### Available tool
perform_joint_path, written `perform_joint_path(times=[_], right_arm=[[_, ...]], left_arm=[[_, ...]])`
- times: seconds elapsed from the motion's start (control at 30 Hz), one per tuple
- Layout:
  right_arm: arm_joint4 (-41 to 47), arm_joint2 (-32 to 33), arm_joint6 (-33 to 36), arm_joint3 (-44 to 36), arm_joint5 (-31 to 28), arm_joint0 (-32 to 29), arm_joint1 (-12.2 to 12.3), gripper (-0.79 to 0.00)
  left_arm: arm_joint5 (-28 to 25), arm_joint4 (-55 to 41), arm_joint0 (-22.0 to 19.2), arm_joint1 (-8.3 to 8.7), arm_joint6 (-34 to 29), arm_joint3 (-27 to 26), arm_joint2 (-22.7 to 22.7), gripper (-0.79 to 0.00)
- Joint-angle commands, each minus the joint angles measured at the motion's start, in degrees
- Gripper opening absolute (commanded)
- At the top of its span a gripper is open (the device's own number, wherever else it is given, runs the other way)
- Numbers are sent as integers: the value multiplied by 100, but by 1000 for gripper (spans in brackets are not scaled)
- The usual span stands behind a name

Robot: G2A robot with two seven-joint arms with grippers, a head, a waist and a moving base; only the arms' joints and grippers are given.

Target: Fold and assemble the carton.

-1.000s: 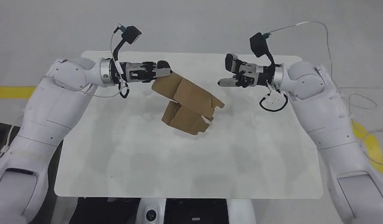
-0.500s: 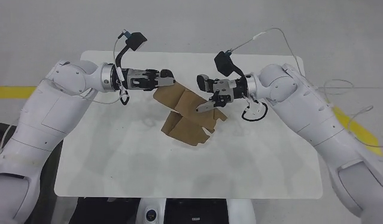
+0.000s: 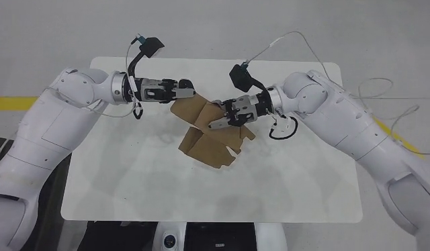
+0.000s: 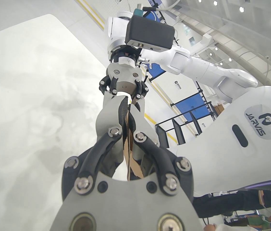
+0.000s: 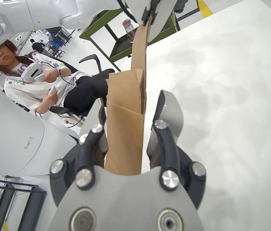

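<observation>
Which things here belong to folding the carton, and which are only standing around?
For the job: carton; left gripper, shut on its edge; right gripper, open astride it.
Not for the job: table; green rack and bottle behind.

One carton (image 3: 208, 127) counted: brown cardboard, single piece.
Two grippers counted: left gripper (image 3: 190, 87), right gripper (image 3: 216, 116).
Four fingers (image 5: 170, 114) counted in all, two per gripper.
Two arms (image 3: 80, 90) counted, one per gripper.
One table (image 3: 134, 177) counted.
One bottle (image 5: 131, 31) and one green cart (image 5: 94, 28) counted beyond table.
</observation>
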Motion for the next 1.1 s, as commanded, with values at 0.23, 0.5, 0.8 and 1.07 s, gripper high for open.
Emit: perform_joint_path(times=[0.23,0.5,0.8,1.07], right_arm=[[237,-348,0,-153,0,182,68,-785],[434,-488,0,-65,0,217,92,-785],[1695,-331,-2,837,0,35,10,-785],[2025,-4,-478,1284,564,-75,-173,-785]], left_arm=[[25,-291,-82,77,-25,-3,134,-690],[-211,-742,-118,160,211,10,-82,0],[-876,-234,41,241,877,383,-274,0],[-1161,98,137,118,1164,670,-127,0]])
